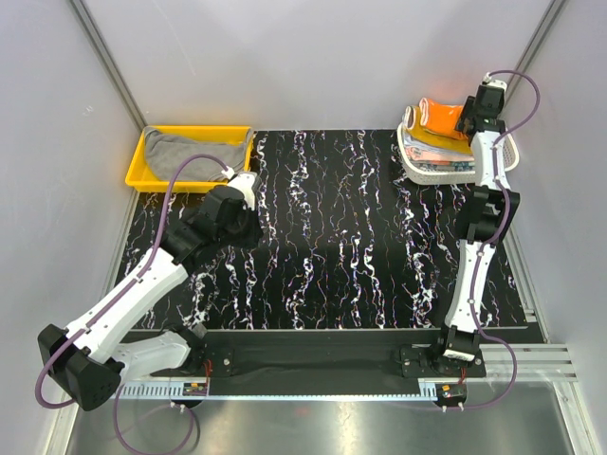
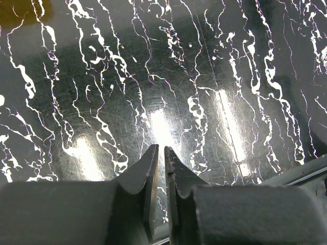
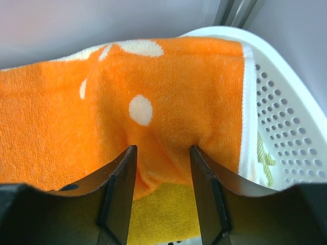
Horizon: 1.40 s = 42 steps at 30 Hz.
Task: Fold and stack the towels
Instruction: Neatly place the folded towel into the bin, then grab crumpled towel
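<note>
An orange towel with white dots (image 3: 168, 81) lies on top of a pile of towels (image 1: 427, 144) in the white lattice basket (image 1: 446, 172) at the back right. My right gripper (image 3: 162, 149) reaches down into the basket (image 3: 286, 122), and its fingers are part open at the orange towel (image 1: 438, 114). A yellow cloth (image 3: 158, 214) shows beneath it. A grey towel (image 1: 194, 152) lies crumpled in the yellow tray (image 1: 137, 172) at the back left. My left gripper (image 2: 161, 148) is shut and holds nothing, hovering over the bare tabletop just in front of the tray (image 1: 247, 182).
The black marbled mat (image 1: 341, 246) covers the table between the tray and the basket. Grey walls with metal posts close in the back and both sides. The right arm (image 1: 479, 237) stretches up along the mat's right edge.
</note>
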Available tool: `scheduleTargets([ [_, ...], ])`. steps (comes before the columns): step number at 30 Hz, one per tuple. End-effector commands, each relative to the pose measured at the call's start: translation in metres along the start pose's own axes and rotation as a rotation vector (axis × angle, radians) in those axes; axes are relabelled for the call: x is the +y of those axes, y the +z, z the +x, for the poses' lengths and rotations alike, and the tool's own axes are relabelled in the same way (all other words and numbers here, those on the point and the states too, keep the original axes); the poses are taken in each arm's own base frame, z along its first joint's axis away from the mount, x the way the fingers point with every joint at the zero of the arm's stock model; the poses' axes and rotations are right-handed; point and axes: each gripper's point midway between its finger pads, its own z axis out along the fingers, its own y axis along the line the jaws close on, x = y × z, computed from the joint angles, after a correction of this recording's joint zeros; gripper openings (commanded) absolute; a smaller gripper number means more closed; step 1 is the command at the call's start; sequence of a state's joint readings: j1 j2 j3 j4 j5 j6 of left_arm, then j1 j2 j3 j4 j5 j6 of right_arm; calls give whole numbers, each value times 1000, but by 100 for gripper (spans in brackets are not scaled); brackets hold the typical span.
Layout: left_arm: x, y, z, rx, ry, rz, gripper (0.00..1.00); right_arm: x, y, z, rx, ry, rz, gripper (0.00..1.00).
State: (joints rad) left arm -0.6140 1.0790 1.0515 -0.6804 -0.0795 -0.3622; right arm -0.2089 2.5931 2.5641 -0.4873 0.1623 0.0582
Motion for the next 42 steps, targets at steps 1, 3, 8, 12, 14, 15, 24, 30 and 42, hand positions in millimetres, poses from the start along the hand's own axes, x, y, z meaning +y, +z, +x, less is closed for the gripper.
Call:
scheduleTargets([
  [1,-1,-3,-11,-52,10,11,14,-11,-4,-38,-122,-20,34,53],
  [3,-1,-2,-10,-47,12,10,14,-14,2,-33,-117,-57,39,56],
  [8,1,-1,-8,-41,12,4,14,-29,8,-28,-111,-90,71,61],
  [12,1,0,-8,-37,12,1,14,-27,4,-30,-105,-84,36,62],
  [14,2,0,-7,-36,13,-3,14,-29,-3,-38,-112,-82,50,61],
  [15,2,1,-7,-33,12,-3,14,-32,-6,-36,-101,-77,65,62],
  [24,1,-1,-9,-40,7,7,14,0,-57,-82,-145,27,-109,60],
  [30,1,0,-10,-42,3,11,14,17,-54,-75,-143,42,-122,58],
  [42,7,6,-11,-35,-8,-20,14,45,-1,7,-11,10,-184,57],
])
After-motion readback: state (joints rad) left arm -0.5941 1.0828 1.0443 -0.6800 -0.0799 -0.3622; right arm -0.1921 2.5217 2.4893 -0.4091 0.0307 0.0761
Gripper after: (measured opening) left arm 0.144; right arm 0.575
